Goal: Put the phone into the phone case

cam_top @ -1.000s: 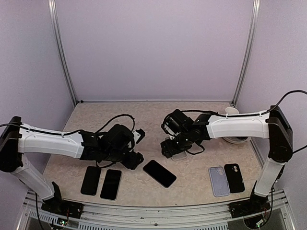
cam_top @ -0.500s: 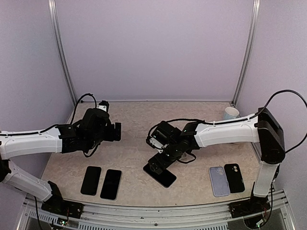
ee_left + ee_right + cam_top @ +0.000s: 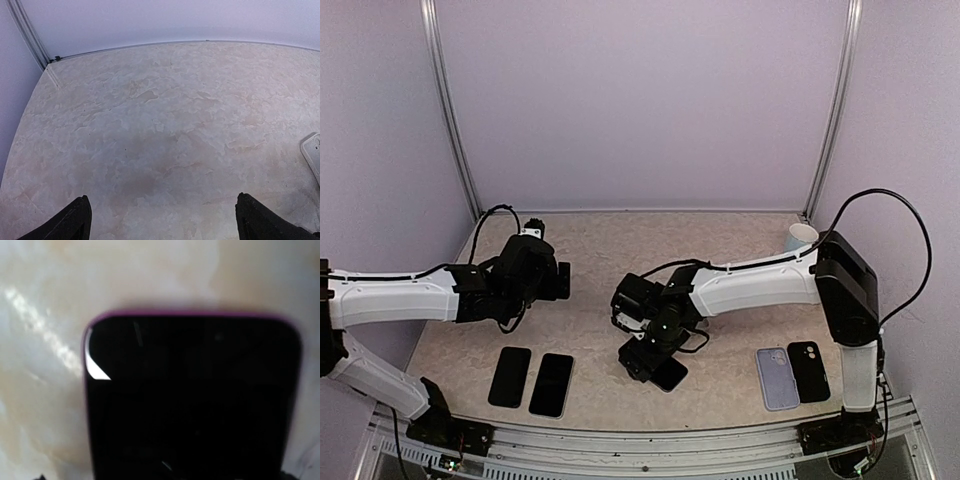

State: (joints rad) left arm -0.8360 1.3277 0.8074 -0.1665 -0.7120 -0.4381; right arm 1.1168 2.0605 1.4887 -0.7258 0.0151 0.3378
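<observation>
A black phone (image 3: 670, 374) with a purple rim lies flat at the table's front middle. It fills the right wrist view (image 3: 192, 390). My right gripper (image 3: 642, 358) is low over the phone's left end, and its open jaws (image 3: 165, 477) show only as dark tips at the bottom corners of the wrist view. A pale lilac phone case (image 3: 773, 378) and a black case (image 3: 809, 370) lie side by side at the front right. My left gripper (image 3: 563, 281) hovers open and empty over bare table at the left, with both fingertips (image 3: 75, 222) wide apart.
Two more black phones (image 3: 509, 376) (image 3: 551, 384) lie side by side at the front left. A white cup (image 3: 802, 237) stands at the back right. A pale flat object (image 3: 312, 155) shows at the right edge of the left wrist view.
My right gripper has swung left and down from the middle onto the black phone. My left arm has pulled back from the phone to the left and risen.
</observation>
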